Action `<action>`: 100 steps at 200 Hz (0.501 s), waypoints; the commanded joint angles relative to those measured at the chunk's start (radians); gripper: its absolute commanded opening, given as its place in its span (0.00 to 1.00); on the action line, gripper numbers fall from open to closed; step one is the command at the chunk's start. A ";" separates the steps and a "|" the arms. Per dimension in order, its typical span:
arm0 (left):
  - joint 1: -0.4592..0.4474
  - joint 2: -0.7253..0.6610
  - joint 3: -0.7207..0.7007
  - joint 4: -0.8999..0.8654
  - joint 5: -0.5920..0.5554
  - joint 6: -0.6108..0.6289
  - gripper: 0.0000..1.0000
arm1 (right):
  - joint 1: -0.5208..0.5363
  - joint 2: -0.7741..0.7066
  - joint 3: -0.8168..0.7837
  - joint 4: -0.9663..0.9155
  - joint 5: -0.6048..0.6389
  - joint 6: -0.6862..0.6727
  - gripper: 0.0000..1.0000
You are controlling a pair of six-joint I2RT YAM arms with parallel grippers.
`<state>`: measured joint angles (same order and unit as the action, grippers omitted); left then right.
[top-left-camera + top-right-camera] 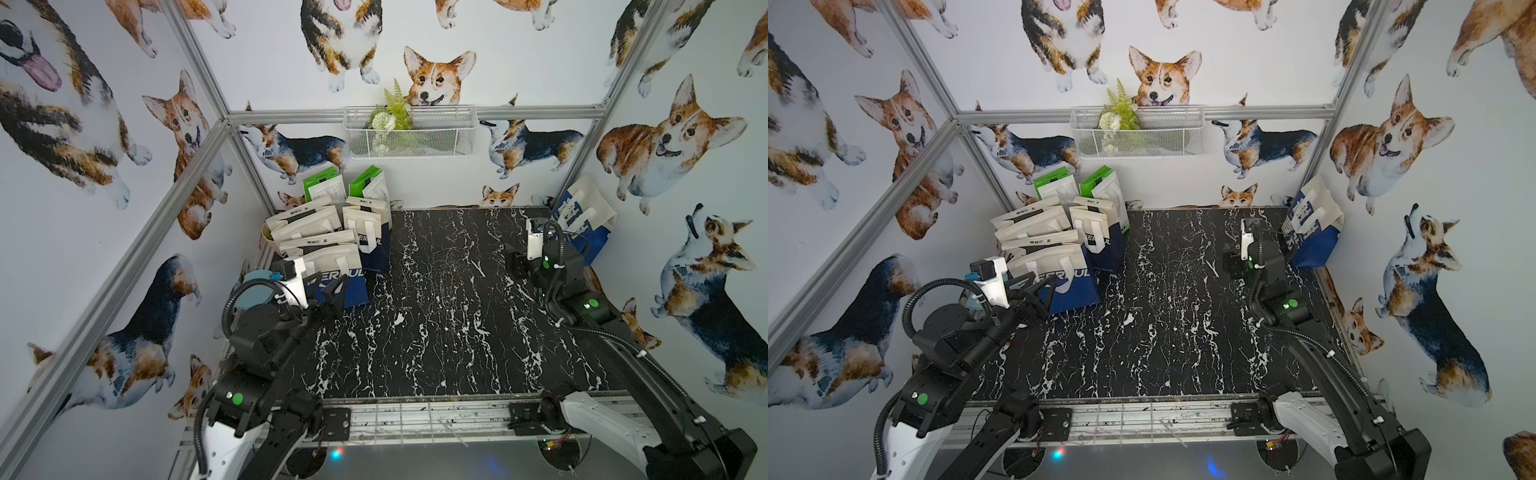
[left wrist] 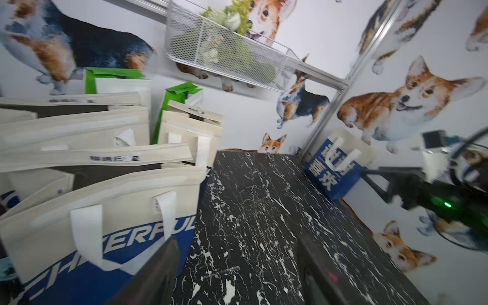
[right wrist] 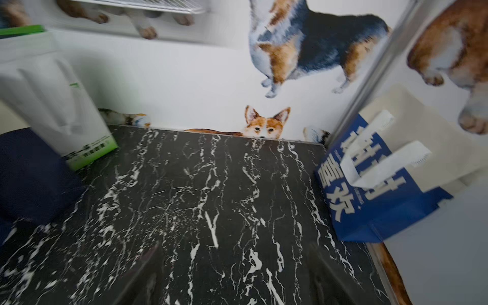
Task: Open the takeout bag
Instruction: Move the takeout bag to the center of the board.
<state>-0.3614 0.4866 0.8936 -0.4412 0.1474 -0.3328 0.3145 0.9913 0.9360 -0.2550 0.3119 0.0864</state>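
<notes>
Though spread wide, end effectors (image 2: pixel 237 266) (image 3: pixel 235 274) empty

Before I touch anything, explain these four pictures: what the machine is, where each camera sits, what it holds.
It is a robot with two arms at a black marble table. Two pictures look down from one overhead camera pair; the other two come from a camera on each wrist. Cream-and-blue takeout bags crowd the far corner on the robot's left, green-and-white bags behind them; one blue-and-white bag leans on the side wall to its right. A wire basket with a plant hangs on the back wall. The left arm's fingers stand apart close to the nearest bag, gripping nothing. The right arm's fingers are open too, over bare table.
</notes>
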 commanded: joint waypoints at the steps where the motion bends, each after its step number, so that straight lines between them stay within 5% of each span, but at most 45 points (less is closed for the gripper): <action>1: -0.002 -0.014 -0.022 -0.133 0.140 0.080 0.72 | -0.173 0.066 0.036 0.016 -0.014 0.191 0.85; 48: -0.003 -0.118 -0.160 -0.139 0.094 0.162 0.72 | -0.459 0.232 0.069 0.068 0.013 0.336 0.84; 100: -0.003 -0.184 -0.199 -0.125 0.104 0.185 0.72 | -0.547 0.459 0.202 0.111 0.063 0.304 0.90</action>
<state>-0.3649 0.3161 0.6991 -0.5701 0.2543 -0.1883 -0.2028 1.3884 1.0901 -0.2104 0.3309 0.3748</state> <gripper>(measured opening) 0.725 0.883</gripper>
